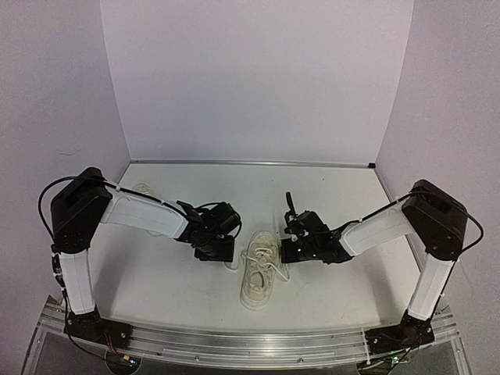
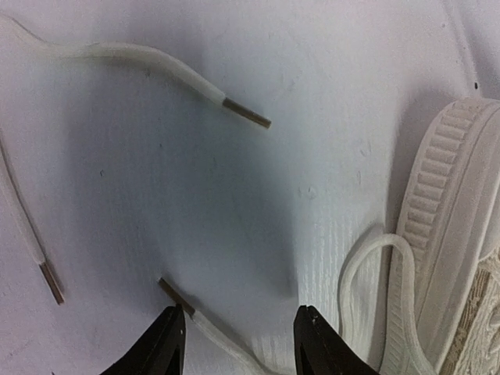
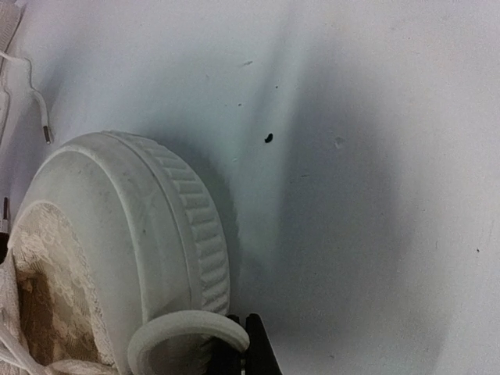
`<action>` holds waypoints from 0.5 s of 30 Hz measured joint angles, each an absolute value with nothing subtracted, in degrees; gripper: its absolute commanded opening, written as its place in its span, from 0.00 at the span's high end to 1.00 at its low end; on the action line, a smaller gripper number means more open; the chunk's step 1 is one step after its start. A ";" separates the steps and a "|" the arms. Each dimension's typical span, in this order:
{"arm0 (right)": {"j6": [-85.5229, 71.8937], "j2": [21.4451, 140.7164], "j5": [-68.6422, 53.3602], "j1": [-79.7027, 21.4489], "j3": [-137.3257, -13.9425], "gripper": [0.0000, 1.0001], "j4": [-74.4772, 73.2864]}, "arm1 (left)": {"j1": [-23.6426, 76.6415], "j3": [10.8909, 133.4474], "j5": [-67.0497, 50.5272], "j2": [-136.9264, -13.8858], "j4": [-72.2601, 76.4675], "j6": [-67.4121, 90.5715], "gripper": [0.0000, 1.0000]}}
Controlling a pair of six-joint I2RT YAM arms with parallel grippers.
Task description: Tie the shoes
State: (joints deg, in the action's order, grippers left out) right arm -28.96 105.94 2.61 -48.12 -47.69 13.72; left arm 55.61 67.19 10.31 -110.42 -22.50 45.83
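One cream sneaker (image 1: 258, 271) lies in the middle of the table with its white laces loose. Its ribbed sole shows in the left wrist view (image 2: 441, 242) and its toe cap in the right wrist view (image 3: 133, 234). My left gripper (image 2: 238, 337) is open just left of the shoe, and a lace end (image 2: 205, 322) with a brown tip lies between its fingers. My right gripper (image 3: 244, 351) is at the shoe's right side, shut on a loop of lace (image 3: 187, 328). A second pale shoe (image 1: 143, 190) is mostly hidden behind my left arm.
Two more loose lace ends (image 2: 168, 66) (image 2: 31, 242) lie on the white table left of the left gripper. White walls close in the back and both sides (image 1: 258, 78). A metal rail (image 1: 250, 344) runs along the near edge.
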 measured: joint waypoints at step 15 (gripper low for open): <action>-29.76 98.76 -0.39 -48.18 -42.50 1.00 13.08 | 55.72 71.36 11.38 -113.28 -26.63 47.59 0.86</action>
